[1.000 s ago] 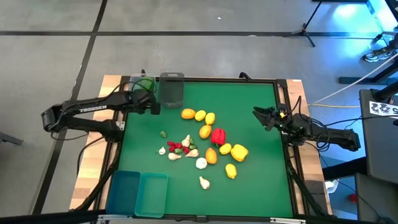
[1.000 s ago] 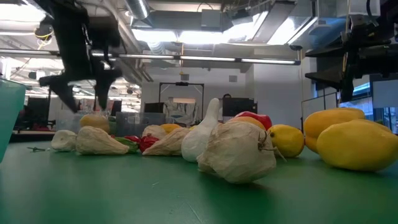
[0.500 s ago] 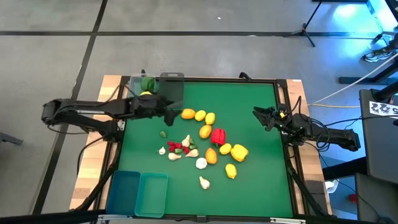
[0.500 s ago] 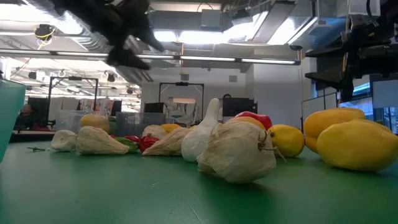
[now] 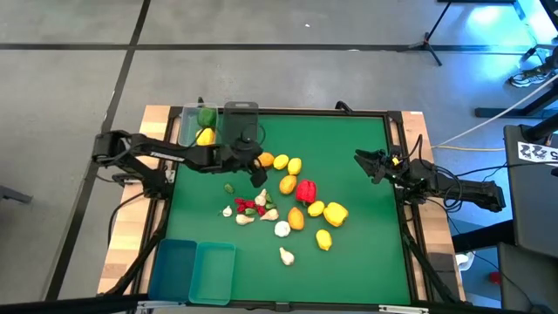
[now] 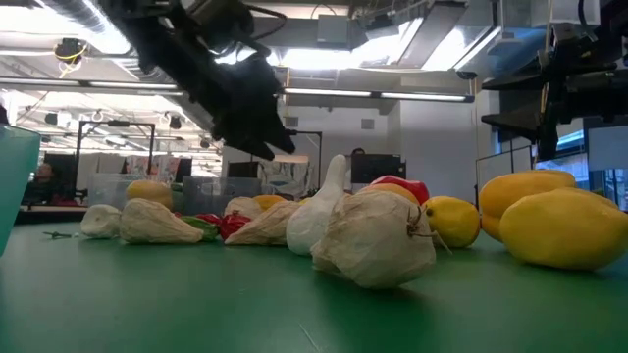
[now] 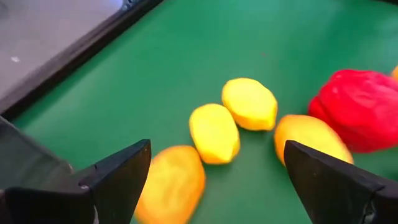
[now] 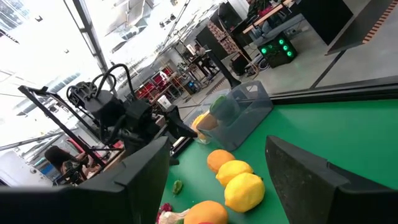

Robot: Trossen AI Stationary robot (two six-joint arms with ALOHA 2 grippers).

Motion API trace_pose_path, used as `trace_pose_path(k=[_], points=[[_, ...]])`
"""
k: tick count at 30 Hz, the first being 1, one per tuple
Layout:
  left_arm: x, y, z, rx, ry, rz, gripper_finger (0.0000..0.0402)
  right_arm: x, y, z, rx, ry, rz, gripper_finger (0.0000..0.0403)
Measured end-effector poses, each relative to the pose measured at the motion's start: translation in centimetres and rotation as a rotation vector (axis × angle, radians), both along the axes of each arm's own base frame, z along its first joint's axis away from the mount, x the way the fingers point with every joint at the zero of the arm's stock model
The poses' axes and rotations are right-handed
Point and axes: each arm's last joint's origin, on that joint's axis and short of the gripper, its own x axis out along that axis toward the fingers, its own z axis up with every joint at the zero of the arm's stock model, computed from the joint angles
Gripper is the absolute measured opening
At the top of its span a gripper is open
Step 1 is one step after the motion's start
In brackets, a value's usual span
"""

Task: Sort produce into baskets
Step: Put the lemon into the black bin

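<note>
Spread wide and empty, the two dark fingers of the left gripper (image 5: pixel 259 171) hover over the top of the produce pile, just above the row made up of an orange citrus fruit (image 7: pixel 169 183) and two yellow lemons (image 7: pixel 214 132); the wrist view shows open green mat between the fingertips and nothing held.

At the far left corner of the green felt table (image 5: pixel 349 157) sit two clear plastic bins: the outer clear bin (image 5: pixel 199 127) holds a green piece and a yellow one, and the greyish bin (image 5: pixel 240 122) beside it looks unfilled. Two translucent teal bins (image 5: pixel 193 269) stand at the near left corner with nothing visible inside.

Mid-table lies the remaining produce: a red bell pepper (image 5: pixel 305 190), more lemons and oranges (image 5: pixel 332 212), white garlic bulbs (image 5: pixel 282 229) and small red chilies (image 5: pixel 248 205).

On the right edge, the right gripper (image 5: pixel 370 163) waits with its fingers partly apart, holding nothing.

Sorting looks barely begun. The step in hand seems to be a reach for the next citrus; the next move calls for centring over one fruit, descending, and closing without nudging its touching neighbours.
</note>
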Motion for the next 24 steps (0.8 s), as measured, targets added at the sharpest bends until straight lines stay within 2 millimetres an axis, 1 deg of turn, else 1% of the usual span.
trace_pose_path(k=[4,6,14,20,24], points=[[1.0,0.2,0.4,0.08,0.032,-0.052,0.0363,0.0,0.0,0.0,0.001,0.0,0.0,0.0261],[1.4,0.2,0.4,0.11,0.054,-0.082,0.0363,0.0,0.0,0.0,0.001,0.0,0.0,0.0261],[1.3,1.6,-2.2,0.04,0.166,-0.031,0.0363,0.0,0.0,0.0,0.004,-0.001,-0.001,0.0261],[1.4,2.1,-2.7,0.057,0.196,-0.069,0.0363,0.0,0.0,0.0,0.004,-0.001,-0.001,0.0261],[1.5,2.4,-3.6,0.054,0.227,-0.07,0.0363,0.0,0.0,0.0,0.003,-0.001,-0.001,0.0261]])
